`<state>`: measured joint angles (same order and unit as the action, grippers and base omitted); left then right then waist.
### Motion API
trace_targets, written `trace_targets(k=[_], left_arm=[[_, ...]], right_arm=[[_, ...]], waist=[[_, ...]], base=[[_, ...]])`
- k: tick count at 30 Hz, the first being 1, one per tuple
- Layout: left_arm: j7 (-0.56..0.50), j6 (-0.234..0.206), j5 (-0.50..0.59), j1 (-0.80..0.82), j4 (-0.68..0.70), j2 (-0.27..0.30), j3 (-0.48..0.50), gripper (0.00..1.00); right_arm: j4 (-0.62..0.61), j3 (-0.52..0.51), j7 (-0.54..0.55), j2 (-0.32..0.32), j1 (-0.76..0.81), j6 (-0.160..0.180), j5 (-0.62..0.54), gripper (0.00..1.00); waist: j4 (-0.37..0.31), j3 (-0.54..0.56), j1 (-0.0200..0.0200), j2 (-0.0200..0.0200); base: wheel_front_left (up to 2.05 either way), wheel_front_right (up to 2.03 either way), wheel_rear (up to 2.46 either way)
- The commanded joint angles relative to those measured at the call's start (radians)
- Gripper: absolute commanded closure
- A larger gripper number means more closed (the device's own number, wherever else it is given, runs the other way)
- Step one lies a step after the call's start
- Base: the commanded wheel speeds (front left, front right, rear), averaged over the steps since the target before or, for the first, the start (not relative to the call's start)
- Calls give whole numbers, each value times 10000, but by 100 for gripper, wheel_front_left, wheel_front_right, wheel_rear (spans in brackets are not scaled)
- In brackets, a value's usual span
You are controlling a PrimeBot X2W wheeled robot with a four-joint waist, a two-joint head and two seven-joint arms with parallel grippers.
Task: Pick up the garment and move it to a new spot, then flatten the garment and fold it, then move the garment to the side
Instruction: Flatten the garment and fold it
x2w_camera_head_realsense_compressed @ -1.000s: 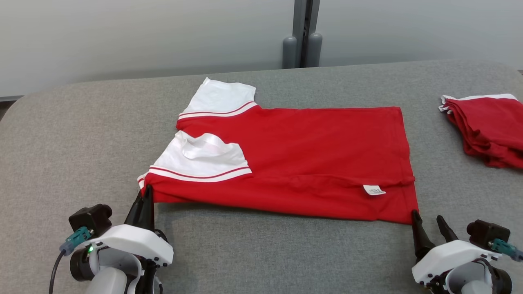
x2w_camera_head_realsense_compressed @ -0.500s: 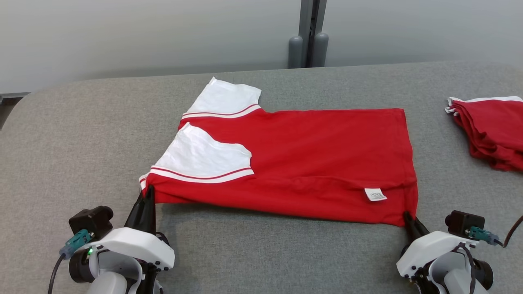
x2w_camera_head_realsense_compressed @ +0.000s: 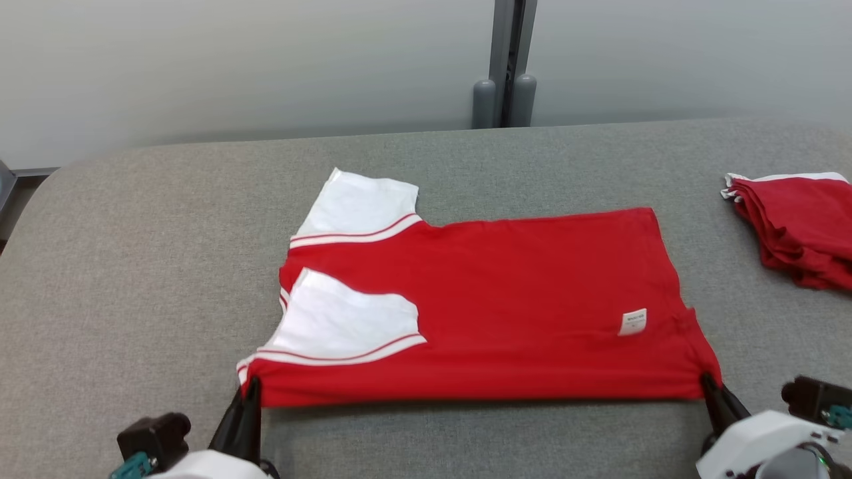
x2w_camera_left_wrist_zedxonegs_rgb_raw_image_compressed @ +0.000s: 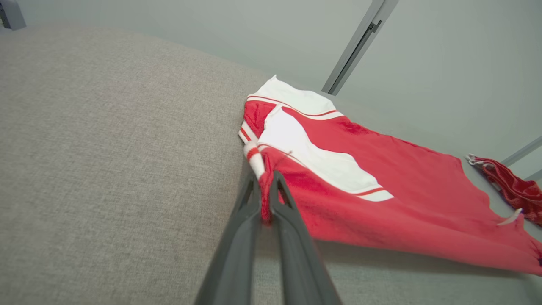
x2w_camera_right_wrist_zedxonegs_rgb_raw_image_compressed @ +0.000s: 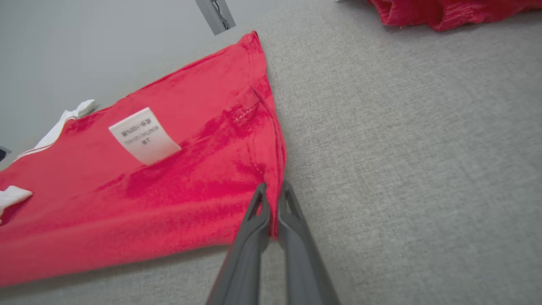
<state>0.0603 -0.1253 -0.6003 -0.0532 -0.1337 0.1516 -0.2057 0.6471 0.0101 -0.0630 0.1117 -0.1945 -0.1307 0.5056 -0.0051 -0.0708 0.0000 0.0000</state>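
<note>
left hand (x2w_camera_head_realsense_compressed: 248, 386) and right hand (x2w_camera_head_realsense_compressed: 705, 380) each pinch a near corner of the garment (x2w_camera_head_realsense_compressed: 506, 299). lift both evenly, keeping that edge taut.

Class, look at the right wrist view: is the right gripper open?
No, the right gripper is closed, pinching a corner of the red garment.

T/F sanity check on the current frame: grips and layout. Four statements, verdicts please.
1. The left gripper is shut on the garment at its near corner by the white sleeve. True.
2. The right gripper is open, clear of the cloth. False: it is shut on the garment's other near corner.
3. A white label shows on the garment near the right gripper's end. True.
4. The pile of red cloth lies at the left end of the table. False: it lies at the right end.
</note>
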Motion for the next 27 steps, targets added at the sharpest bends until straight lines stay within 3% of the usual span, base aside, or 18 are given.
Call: trace_targets(k=[1,11,20,23,24,25,26,27], left_arm=[[-93,-119,-48,-286,225,104,49,100],[-635,-460,-121,-1816,1019,152,-245,100],[-1005,-516,-83,-2188,614,165,-615,100],[-1179,-588,-84,-2208,532,214,-678,100],[-1253,-593,-89,-2228,514,224,-711,100],[-1308,-579,-132,-2254,491,228,-740,89],[-1356,-568,-146,-2272,479,240,-761,68],[-1377,-567,-143,-2276,465,262,-778,26]], right_arm=[[-457,-193,238,157,456,-1,-45,100],[-3546,-1348,1700,-288,2801,-1,-438,100],[-4183,-1858,2218,-556,3634,-1,-763,98],[-4084,-1940,2176,-575,3675,-1,-845,64],[-4028,-1947,2135,-578,3685,-1,-831,61],[-3975,-1960,2087,-577,3688,-1,-816,56],[-3928,-1971,2048,-577,3698,-3,-821,42],[-3896,-1979,1994,-583,3703,-3,-833,2]], waist=[[-3,11,0,0],[-4,-35,0,0],[-37,145,0,0],[-87,210,0,0],[-106,227,0,0],[-126,241,0,0],[-144,258,0,0],[-162,276,0,0]], base=[[0,0,0],[0,0,0],[0,0,0],[0,0,0],[0,0,0],[0,0,0],[0,0,0],[0,0,0]])
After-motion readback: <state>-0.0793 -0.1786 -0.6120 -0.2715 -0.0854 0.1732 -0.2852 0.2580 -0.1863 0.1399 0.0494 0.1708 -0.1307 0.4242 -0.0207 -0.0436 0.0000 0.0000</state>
